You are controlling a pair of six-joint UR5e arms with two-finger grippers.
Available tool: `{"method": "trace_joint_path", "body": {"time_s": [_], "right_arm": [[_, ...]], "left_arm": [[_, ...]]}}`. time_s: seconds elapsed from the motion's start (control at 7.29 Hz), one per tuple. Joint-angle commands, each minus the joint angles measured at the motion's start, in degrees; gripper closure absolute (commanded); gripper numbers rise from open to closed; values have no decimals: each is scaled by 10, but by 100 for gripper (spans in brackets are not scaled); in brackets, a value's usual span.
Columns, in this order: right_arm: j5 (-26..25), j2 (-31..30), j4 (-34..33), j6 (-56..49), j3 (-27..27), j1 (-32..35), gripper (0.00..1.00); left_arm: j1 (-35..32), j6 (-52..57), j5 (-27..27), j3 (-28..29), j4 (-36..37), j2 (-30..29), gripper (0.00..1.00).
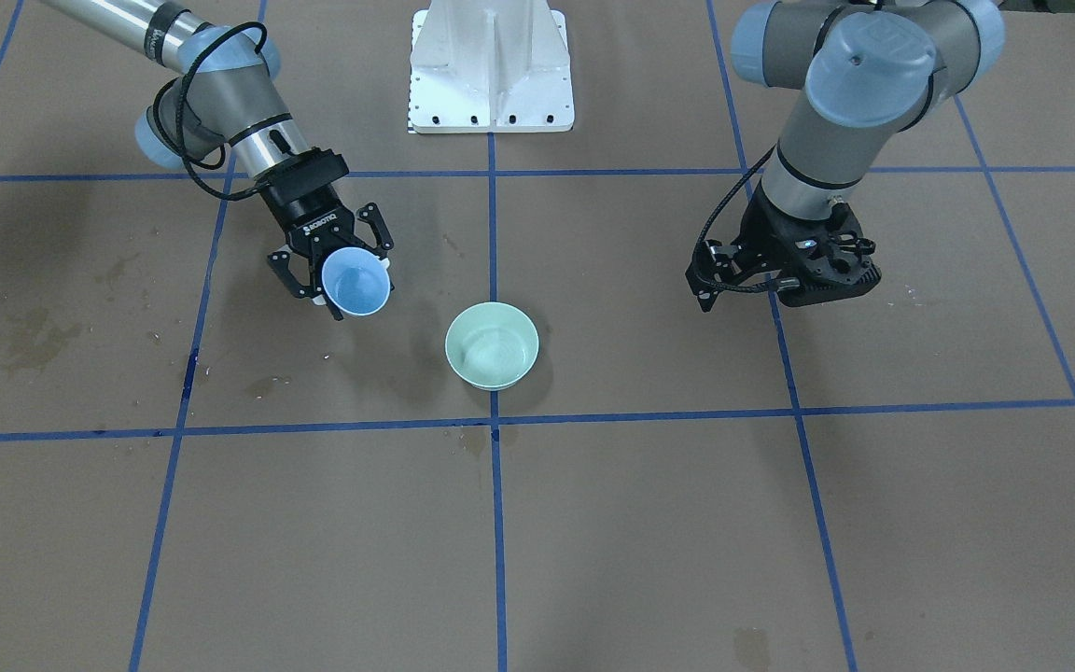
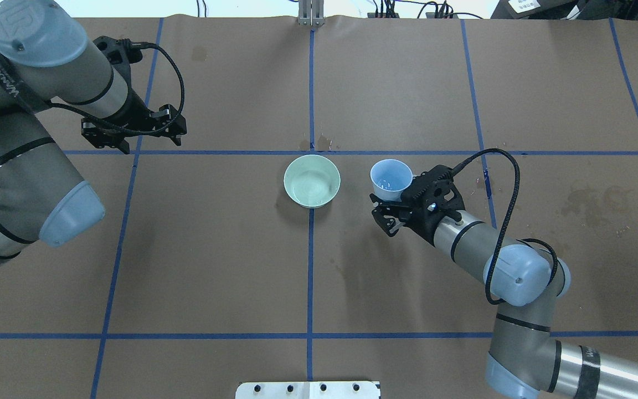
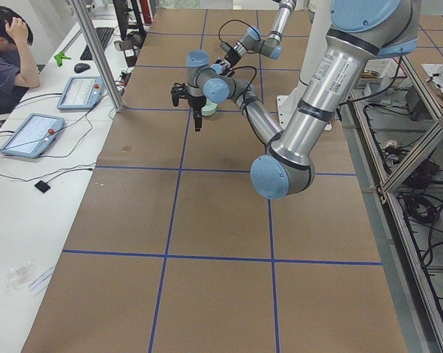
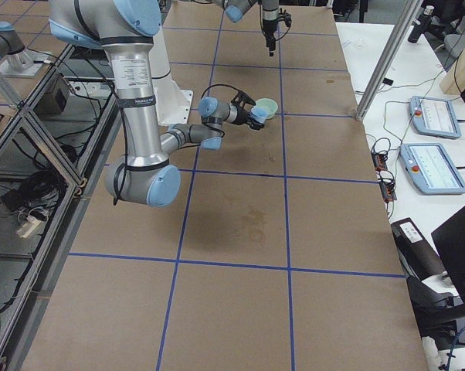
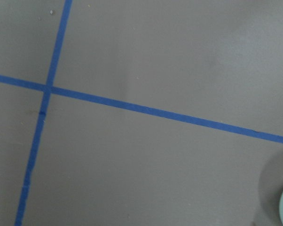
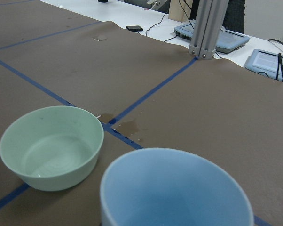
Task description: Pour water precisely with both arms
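Right hand [image 1: 337, 261] clamped on blue cup [image 1: 356, 282] beside green bowl [image 1: 492, 344], left hand [image 1: 785, 280] open and empty; could splash the worktop [image 1: 649, 523] if tipped fast

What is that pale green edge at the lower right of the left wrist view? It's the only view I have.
Observer: The rim of a bowl that stands on the middle tape line.
Operator: Anything near it?
Observer: The right end effector grips a cup beside the bowl, apart from it and not over it.
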Motion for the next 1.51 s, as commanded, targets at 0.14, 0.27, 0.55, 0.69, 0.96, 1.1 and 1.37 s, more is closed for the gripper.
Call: {"method": "trace_joint_path", "body": {"time_s": [0.14,0.27,0.55,0.69,0.96,1.1,1.37], "right_arm": [[36,42,-64,-1,2,-4,100],[47,53,-92,-2,2,-5,100],[76,74,-174,-2,13,-6,100],[84,75,-219,-2,34,-6,100],[108,103,-326,-2,51,-6,100],[122,120,-368,-2,52,-5,100],[147,127,-402,-2,51,3,100]], "left_arm": [[-13,34,0,0,0,22,0],[-15,40,0,0,0,27,0],[-15,43,0,0,0,30,0],[-15,44,0,0,0,33,0],[-15,44,0,0,-1,36,0],[-15,44,0,0,-1,36,0],[-15,44,-1,0,-2,40,0]]}}
